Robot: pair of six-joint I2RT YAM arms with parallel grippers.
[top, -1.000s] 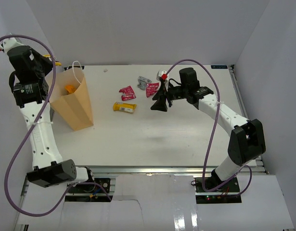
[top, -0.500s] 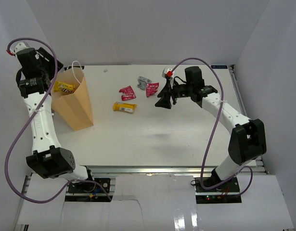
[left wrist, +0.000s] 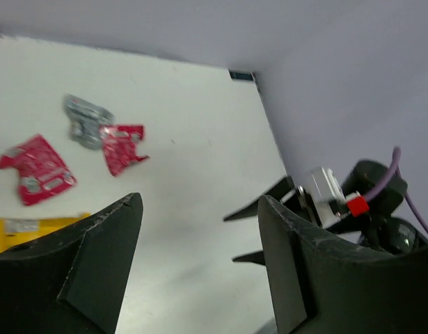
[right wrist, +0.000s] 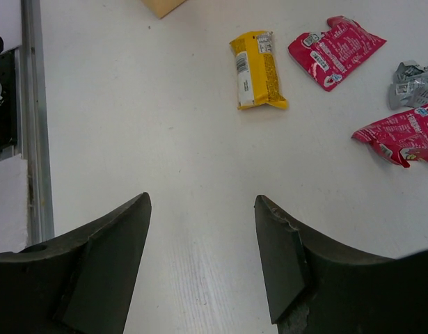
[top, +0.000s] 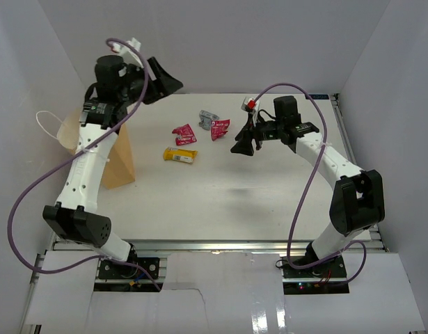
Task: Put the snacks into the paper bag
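Note:
The tan paper bag [top: 123, 165] stands at the table's left, partly hidden behind my left arm; its white cord handle [top: 49, 125] sticks out to the left. On the table lie a yellow packet [top: 180, 155], two red packets [top: 184, 134] [top: 219, 128] and a grey wrapper [top: 207, 117]. My left gripper [top: 165, 80] is open and empty, raised high near the back wall. My right gripper [top: 243, 146] is open and empty, right of the packets. The right wrist view shows the yellow packet [right wrist: 255, 69], red packets [right wrist: 335, 52] [right wrist: 401, 136] and grey wrapper [right wrist: 412, 83].
The left wrist view looks down on the grey wrapper [left wrist: 85, 120], the red packets [left wrist: 123, 147] [left wrist: 36, 169], the yellow packet [left wrist: 26, 228] and my right arm [left wrist: 367, 202]. White walls enclose the table. A metal rail [right wrist: 33, 125] runs along the table edge.
My left arm has swung up and right, away from the bag's mouth. The yellow packet seen at the mouth no longer shows. My right gripper has drifted slightly right.

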